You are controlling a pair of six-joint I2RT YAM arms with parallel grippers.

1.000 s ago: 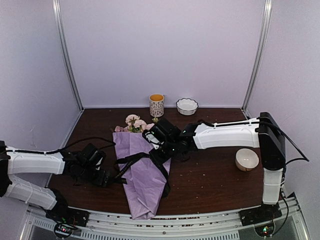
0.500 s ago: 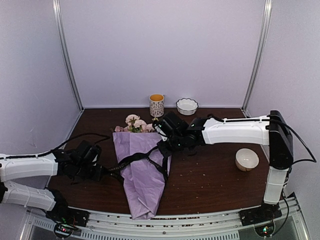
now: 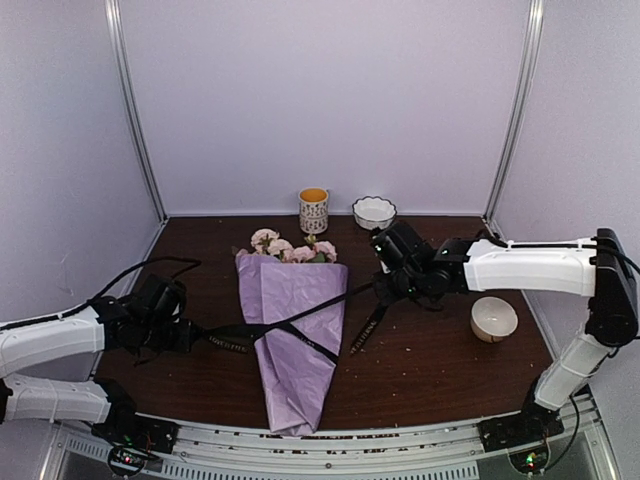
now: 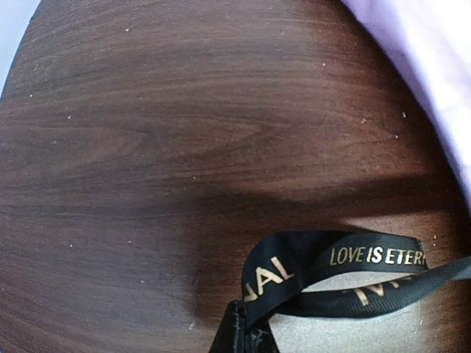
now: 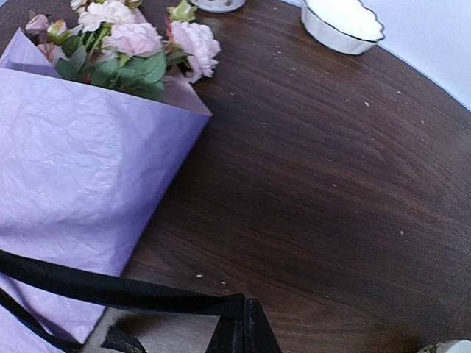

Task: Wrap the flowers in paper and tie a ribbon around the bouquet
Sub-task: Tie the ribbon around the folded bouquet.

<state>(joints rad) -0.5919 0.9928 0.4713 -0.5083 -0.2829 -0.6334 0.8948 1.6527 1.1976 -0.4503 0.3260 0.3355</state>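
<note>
Dark wood-grain desk [image 3: 430, 375], pale walls behind.

- Left gripper [image 4: 239, 334]: pinched closed on ribbon [image 4: 368, 257].
- Right gripper [image 5: 243, 323]: likewise clamped tight on ribbon's other end.
- Ribbon: flat, black, floppy, gold lettering. Stretched between both grippers, strands crossing over bouquet [image 3: 295, 340] mid-desk.
- Paper [image 5: 81, 176]: thin lilac tissue, crinkled, folded into long cone.
- Flowers [image 5: 140, 44]: pale pink roses, green leaves, poking out at far end.
- We judge wrapping done; ribbon laid round, knot not yet cinched, tying left.
</note>
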